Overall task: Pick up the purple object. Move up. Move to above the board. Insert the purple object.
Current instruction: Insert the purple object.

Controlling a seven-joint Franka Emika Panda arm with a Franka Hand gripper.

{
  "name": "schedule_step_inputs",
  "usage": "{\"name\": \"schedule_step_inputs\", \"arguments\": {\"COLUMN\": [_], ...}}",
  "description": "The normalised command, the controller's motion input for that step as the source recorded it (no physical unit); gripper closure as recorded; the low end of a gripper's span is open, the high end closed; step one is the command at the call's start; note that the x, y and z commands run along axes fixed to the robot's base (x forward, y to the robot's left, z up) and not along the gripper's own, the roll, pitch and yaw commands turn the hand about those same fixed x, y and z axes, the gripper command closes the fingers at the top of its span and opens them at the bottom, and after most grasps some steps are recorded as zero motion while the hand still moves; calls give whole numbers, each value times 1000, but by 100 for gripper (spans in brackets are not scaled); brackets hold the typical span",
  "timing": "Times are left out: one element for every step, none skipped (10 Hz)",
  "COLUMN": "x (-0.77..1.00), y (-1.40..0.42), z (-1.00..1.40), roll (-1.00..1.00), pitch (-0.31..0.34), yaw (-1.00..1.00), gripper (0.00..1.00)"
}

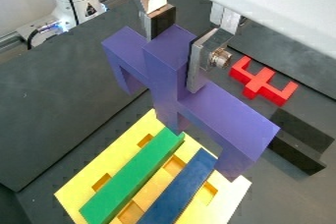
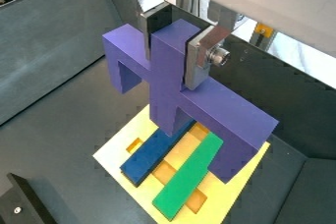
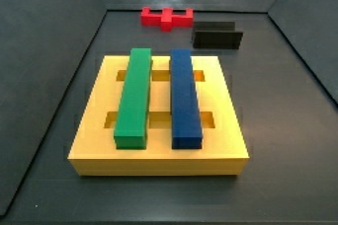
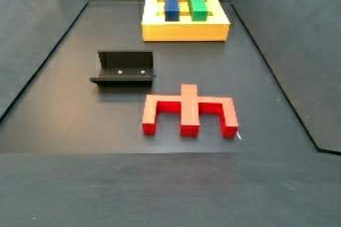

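The purple object (image 1: 197,110) is a matte purple cross-shaped block, and it also shows in a wrist view (image 2: 171,81). My gripper (image 1: 178,46) is shut on its raised central stub, one silver finger on each side, as a wrist view (image 2: 178,43) also shows. It hangs above the yellow board (image 1: 105,174), over the board's near end (image 2: 118,147). Both side views show the board (image 3: 158,155) (image 4: 186,32), but neither the gripper nor the purple object is in them.
A green bar (image 3: 132,96) and a blue bar (image 3: 185,96) lie in the board's slots. A red notched block (image 4: 190,112) and the dark fixture (image 4: 124,70) stand on the dark floor, walled on all sides.
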Motion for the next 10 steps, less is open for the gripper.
{"name": "schedule_step_inputs", "arguments": {"x": [54, 51, 69, 0, 0, -97, -206, -243, -6, 0], "y": [-46, -269, -414, -517, -734, -826, -757, -574, -323, -174], "z": [-126, -309, -140, -160, -440, -526, -677, -683, -826, -571], "roll": [-116, -367, -450, -404, -39, 41, 109, 143, 0, -107], "pitch": [0, 0, 0, -24, -50, -210, -266, -236, -43, 0], "yaw": [-43, -63, -40, 86, 297, 320, 331, 429, 311, 197], "gripper": [100, 100, 100, 100, 100, 100, 100, 100, 100, 100]}}
